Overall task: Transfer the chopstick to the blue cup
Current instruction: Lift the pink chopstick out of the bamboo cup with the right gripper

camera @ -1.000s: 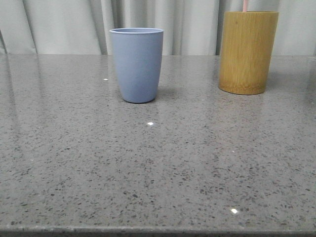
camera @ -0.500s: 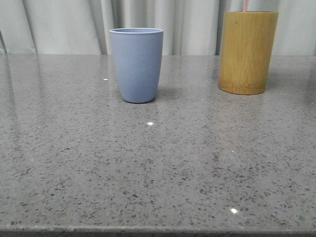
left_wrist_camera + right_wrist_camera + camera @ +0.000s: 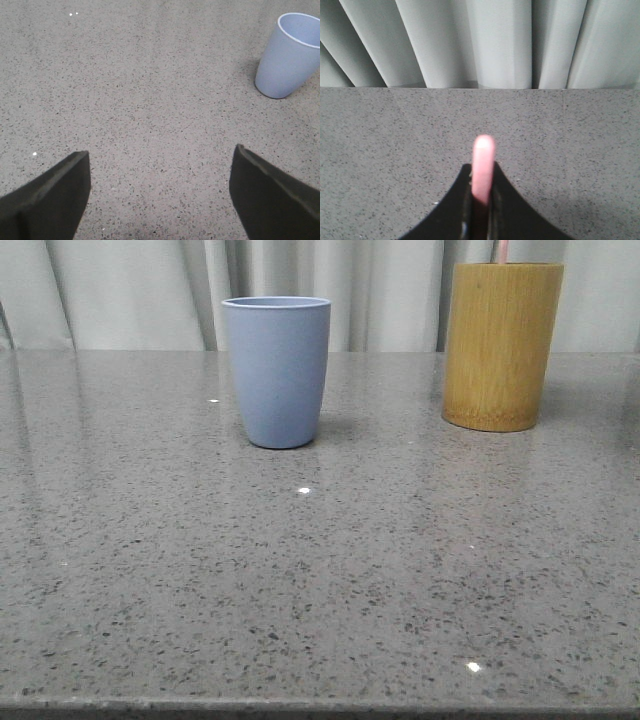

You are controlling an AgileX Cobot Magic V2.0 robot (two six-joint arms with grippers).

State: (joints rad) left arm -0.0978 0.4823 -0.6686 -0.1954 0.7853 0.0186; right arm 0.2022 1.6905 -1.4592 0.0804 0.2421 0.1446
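In the right wrist view we see the right gripper (image 3: 481,197) clamped on the chopstick (image 3: 483,167), its two dark fingers (image 3: 455,210) pressed against either side of the pale-pink stick, whose rounded tip pokes out beyond them. Past that tip lies the grey speckled table (image 3: 380,150), and beyond its far edge hang the pale curtains (image 3: 500,40).

In the left wrist view we see the left gripper (image 3: 160,192) spread wide, nothing between its fingers (image 3: 50,200), hovering over bare tabletop. The blue cup (image 3: 290,57) stands upright and empty, well apart from it.

From the front view, the blue cup (image 3: 277,370) sits at about 11 o'clock from the middle of the table (image 3: 300,580). The bamboo holder (image 3: 502,345) stands at about 1 o'clock, well apart from the cup. A short stretch of the chopstick (image 3: 503,250) shows just above the holder's rim, running out of the frame's top edge; we cannot tell whether its lower end is inside the holder
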